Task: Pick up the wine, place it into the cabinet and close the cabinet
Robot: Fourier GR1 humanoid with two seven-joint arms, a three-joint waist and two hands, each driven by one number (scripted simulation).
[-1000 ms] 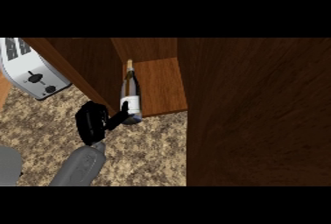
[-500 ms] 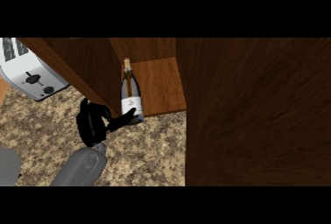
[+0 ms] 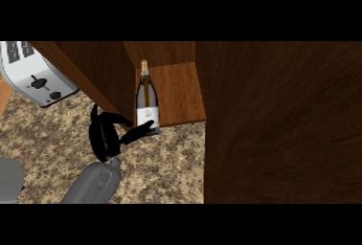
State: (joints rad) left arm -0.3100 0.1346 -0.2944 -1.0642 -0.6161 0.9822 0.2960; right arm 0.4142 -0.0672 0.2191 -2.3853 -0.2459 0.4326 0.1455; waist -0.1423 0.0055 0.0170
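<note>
The wine bottle (image 3: 147, 95), dark glass with a white label and a gold neck, leans into the wooden cabinet with its base out past the shelf's front edge. My right hand (image 3: 106, 134) is just below and left of the bottle's base, over the counter. Its fingers are spread and relaxed, and one extended finger (image 3: 141, 129) reaches to the foot of the bottle without curling round it. A wide dark wood panel (image 3: 283, 124), seemingly the open cabinet door, fills the right side. My left hand does not show; only a grey bit of arm (image 3: 8, 181) sits at the lower left edge.
A silver toaster (image 3: 32, 72) stands at the upper left on the speckled granite counter (image 3: 163, 167). A slanted wooden cabinet wall (image 3: 92, 72) runs between the toaster and the shelf, close to my hand.
My right hand has edged slightly right, toward the bottle's base, its fingers still spread. The bottle still leans into the cabinet.
</note>
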